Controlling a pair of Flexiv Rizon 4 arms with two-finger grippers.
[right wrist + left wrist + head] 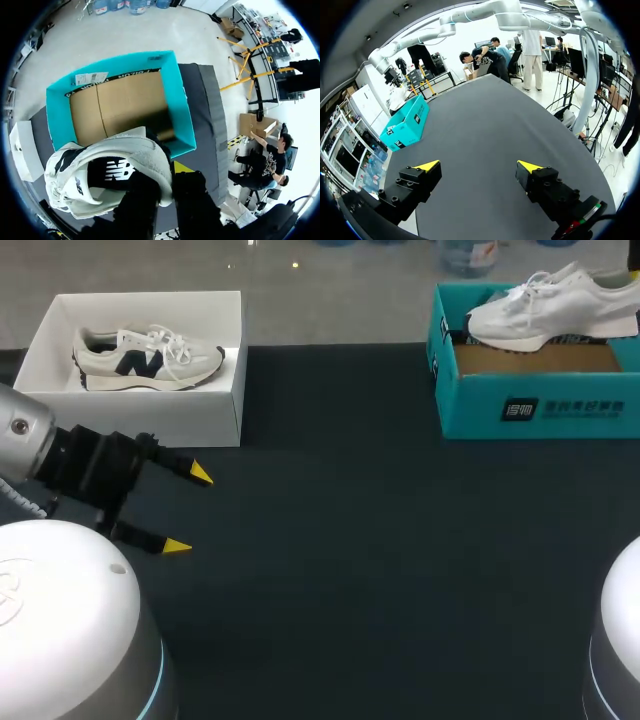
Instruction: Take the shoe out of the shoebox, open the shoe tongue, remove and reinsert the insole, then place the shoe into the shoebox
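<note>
White sneaker (140, 150) is gripped by right fingers (182, 167) over teal shoebox (57, 115), seen from the head and that wrist; left fingers (427, 165) are spread wide, empty.

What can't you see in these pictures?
Head view: the edge cuts off the white shoe at one end, and the right gripper holding it.
Right wrist view: the shoe hides one of the gripper's fingers; only one yellow tip shows.
Same view: the shoe covers part of the floor of the teal box.
Head view: the dark-marked shoe has its insole too small to see.
</note>
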